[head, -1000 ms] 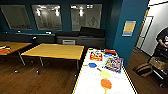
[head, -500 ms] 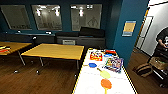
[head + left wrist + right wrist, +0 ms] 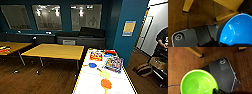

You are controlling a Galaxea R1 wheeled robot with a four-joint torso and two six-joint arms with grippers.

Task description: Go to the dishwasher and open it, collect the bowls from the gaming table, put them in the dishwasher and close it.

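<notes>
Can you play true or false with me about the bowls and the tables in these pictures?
1. The bowl in the left wrist view is blue. True: a blue bowl shows there above a brown wooden floor.
2. The bowl in the right wrist view is orange. False: that one is a green bowl.
3. The white-topped table has colourful things lying on it. True: a box with pictures and small blue, green and orange things lie there.
4. The wall at the back is painted bright red. False: the back wall is dark blue.
5. The yellow-wood table is piled high with boxes. False: its top looks bare.
</notes>
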